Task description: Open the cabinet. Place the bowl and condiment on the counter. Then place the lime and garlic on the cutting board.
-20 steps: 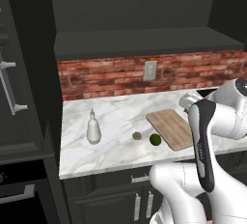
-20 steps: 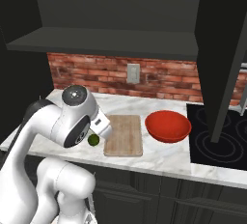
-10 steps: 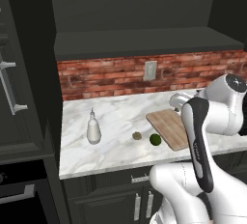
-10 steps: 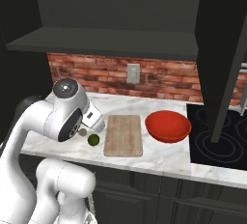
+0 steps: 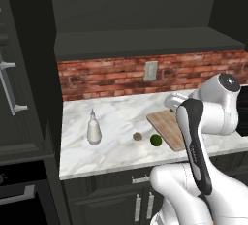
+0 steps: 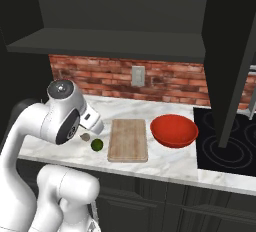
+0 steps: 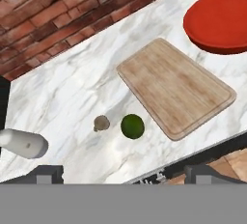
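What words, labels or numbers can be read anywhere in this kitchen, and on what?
None: no readable text.
The condiment is plain white, with no label.
The bowl, cutting board and wall outlet carry no print.

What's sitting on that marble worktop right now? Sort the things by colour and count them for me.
Red: 1, the bowl
White: 1, the condiment bottle
Green: 1, the lime
Brownish-grey: 1, the garlic
Light-brown wood: 1, the cutting board
Total: 5
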Robot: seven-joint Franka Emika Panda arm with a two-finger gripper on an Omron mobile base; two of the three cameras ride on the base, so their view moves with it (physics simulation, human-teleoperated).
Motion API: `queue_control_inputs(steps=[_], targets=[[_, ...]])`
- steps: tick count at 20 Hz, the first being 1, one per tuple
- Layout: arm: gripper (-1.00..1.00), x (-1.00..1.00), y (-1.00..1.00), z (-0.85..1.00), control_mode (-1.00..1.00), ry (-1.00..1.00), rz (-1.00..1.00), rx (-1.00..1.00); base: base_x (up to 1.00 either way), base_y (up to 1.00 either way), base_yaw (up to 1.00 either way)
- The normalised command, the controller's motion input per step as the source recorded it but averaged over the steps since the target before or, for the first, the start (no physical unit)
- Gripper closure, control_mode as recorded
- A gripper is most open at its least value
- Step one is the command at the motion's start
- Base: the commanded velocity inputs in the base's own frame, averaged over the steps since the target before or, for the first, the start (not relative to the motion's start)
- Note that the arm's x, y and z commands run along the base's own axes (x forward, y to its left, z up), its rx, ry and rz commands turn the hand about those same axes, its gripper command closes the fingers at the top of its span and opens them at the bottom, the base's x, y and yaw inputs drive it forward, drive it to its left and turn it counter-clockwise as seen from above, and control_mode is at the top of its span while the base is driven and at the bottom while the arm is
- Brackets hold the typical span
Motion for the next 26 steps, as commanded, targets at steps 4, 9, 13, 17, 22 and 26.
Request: queue_control_inputs(steps=[4,9,13,17,22,26], targets=[[-1.0,0.0,0.0,0.09,-1.0,0.0,0.01,-0.08,0.0,0.0,0.0],[-1.0,0.0,0.0,0.09,-1.0,0.0,0.02,-0.08,0.0,0.0,0.0],[-1.0,0.0,0.0,0.0,-1.0,0.0,0.13,-0.01,0.0,0.0,0.0],[-1.0,0.0,0.0,0.0,-1.0,0.04,0.19,-0.01,0.0,0.0,0.0],[-1.0,0.0,0.02,0.0,-1.0,0.05,0.21,-0.03,0.0,0.0,0.0],[-1.0,0.0,0.17,0.0,-1.0,0.01,0.15,-0.07,0.0,0.0,0.0]])
